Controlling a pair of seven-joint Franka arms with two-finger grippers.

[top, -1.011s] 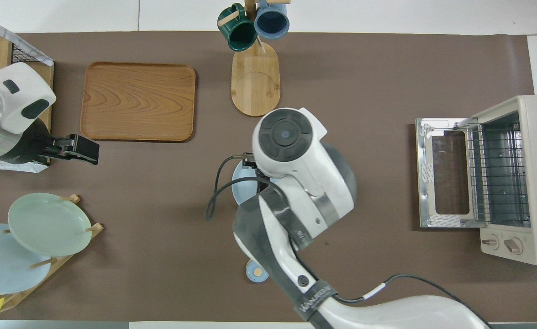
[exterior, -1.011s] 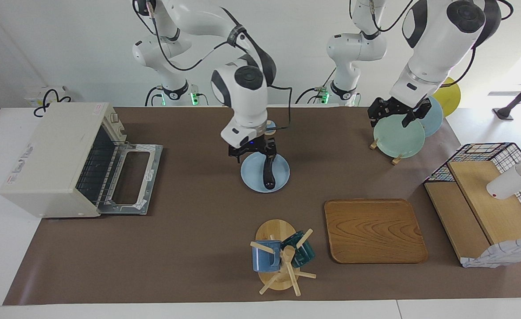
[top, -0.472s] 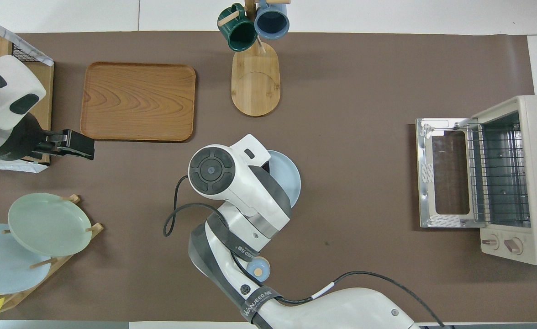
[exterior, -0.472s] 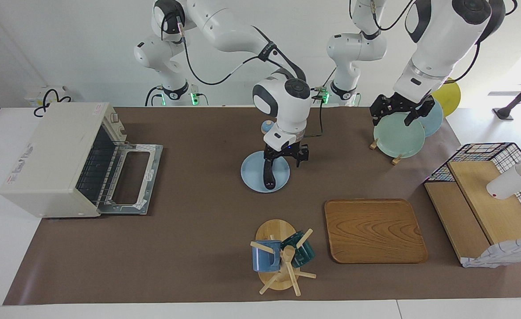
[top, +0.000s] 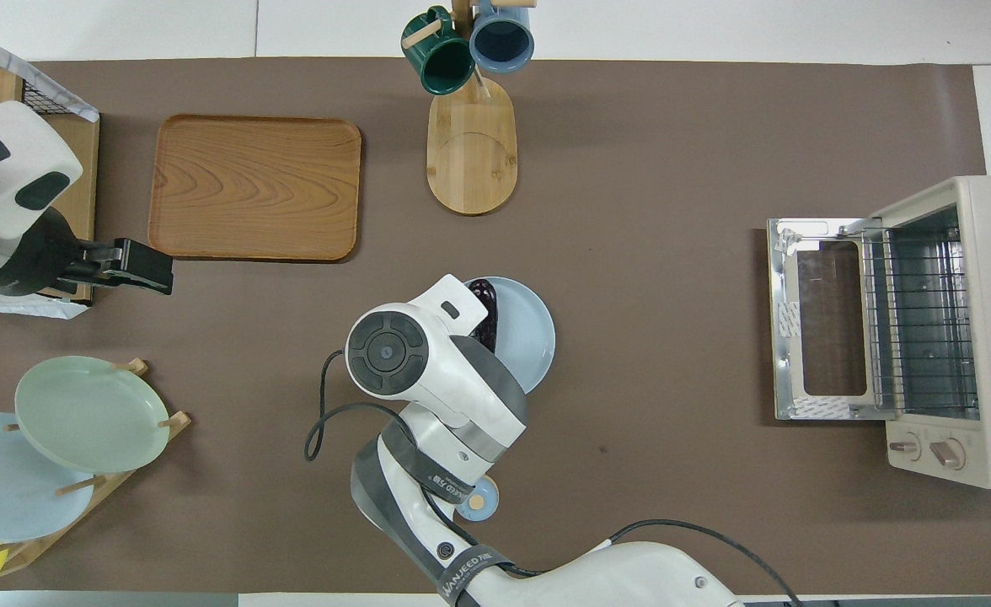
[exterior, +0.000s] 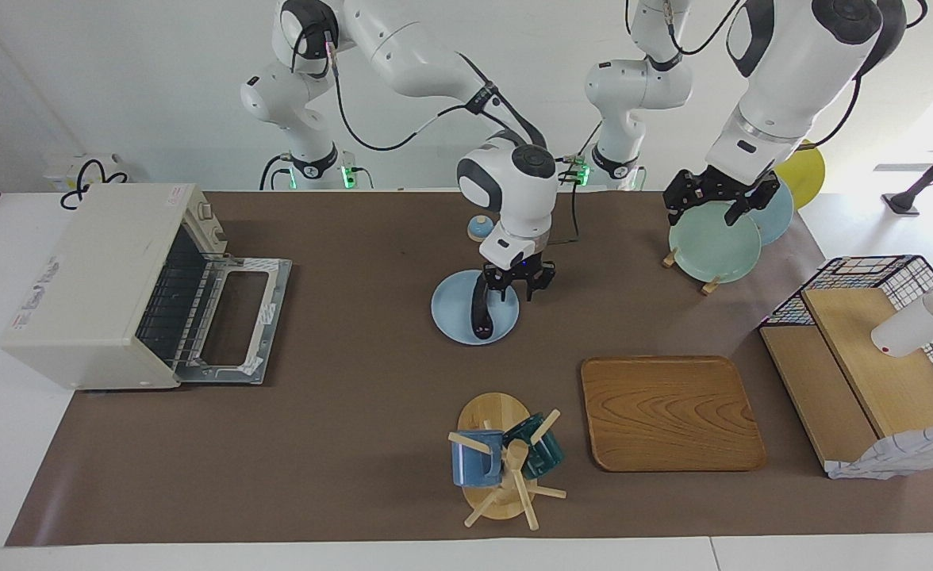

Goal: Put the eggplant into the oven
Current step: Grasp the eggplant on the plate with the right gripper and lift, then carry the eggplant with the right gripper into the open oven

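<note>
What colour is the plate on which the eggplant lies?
Pale blue. The plate under the eggplant shows best in the facing view.

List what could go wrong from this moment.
The right gripper is low over the stem end of the eggplant; an end grasp could let it swing or slip. The eggplant lies on the blue plate, which could shift. The oven is well away, so the carry is long.

From overhead, the right arm hides its own end effector and part of the eggplant [top: 484, 308].
</note>
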